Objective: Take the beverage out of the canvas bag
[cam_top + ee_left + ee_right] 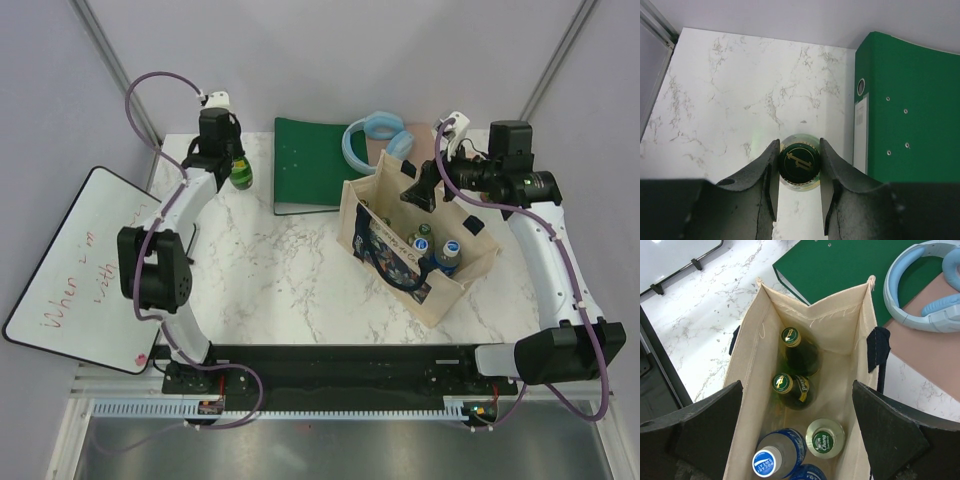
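The beige canvas bag (470, 272) with a dark blue print stands open at the right of the marble table. In the right wrist view its inner wall (840, 335) surrounds two green bottles (790, 342) (785, 386), a clear Chang bottle (825, 438) and a blue Pocari Sweat bottle (767, 460). My right gripper (425, 190) (797, 385) is wide open above the bag's mouth, touching nothing. My left gripper (230, 160) (798, 150) is at the far left, shut on the cap of a green bottle (241, 177) (798, 163) that hangs above the table.
A green binder (310, 165) (910, 110) lies just right of the held bottle. Light blue headphones (375, 135) (920, 290) rest on a pinkish pad (935, 340) behind the bag. A whiteboard (75, 270) hangs off the table's left edge.
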You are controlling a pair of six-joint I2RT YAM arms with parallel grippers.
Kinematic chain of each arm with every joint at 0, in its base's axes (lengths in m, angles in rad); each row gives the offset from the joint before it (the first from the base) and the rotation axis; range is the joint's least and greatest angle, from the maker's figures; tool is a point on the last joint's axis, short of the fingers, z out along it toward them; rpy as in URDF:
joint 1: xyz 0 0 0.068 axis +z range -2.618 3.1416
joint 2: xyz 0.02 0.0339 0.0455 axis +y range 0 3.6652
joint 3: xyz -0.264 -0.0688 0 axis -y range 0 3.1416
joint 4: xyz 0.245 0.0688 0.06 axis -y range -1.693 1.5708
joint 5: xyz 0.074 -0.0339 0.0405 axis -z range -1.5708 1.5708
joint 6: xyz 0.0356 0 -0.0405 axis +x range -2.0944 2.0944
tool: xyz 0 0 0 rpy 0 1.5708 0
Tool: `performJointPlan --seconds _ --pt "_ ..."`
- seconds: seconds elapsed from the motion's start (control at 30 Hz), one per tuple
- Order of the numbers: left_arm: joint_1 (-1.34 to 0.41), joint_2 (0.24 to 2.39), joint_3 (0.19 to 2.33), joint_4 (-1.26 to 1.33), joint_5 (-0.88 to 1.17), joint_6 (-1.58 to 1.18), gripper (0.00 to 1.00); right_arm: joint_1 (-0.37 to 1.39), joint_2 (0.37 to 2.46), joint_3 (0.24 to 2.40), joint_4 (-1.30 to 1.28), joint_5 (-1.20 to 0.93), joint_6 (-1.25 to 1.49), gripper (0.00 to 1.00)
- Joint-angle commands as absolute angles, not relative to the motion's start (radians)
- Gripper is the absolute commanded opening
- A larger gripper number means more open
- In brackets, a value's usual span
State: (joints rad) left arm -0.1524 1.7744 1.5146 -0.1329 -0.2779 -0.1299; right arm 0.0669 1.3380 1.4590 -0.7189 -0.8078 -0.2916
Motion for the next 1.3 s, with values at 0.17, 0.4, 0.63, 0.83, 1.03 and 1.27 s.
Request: performJointPlan --seconds 0.17,0.4,0.63,0.83,1.03,1.27 --pt "-0.137 1.905 1.727 0.098 -0.275 -0.134 0.02 0.080 1.322 1.459 -0.719 -0.802 -0.334 0.98" --pt "-0.133 1.962 1.761 0.071 -0.264 -0.114 0.02 0.083 1.333 1.463 -0.721 -0.799 -0.334 0.98" --pt "-0.133 1.983 1.761 0.028 -0.247 -0.101 0.21 0.094 1.351 1.479 -0.721 -0.799 -0.337 0.98" --pt "-0.135 1.980 1.763 0.008 -0.232 -0.095 0.54 0.104 1.350 1.473 -0.719 -0.798 -0.342 0.98" --pt "-0.135 1.947 1.761 -0.024 -0.250 -0.087 0.73 0.118 1.341 1.460 -0.721 -0.798 -0.350 0.98" --pt "-0.135 1.758 1.781 -0.191 -0.077 -0.225 0.79 0.158 1.324 1.463 -0.784 -0.779 -0.446 0.98"
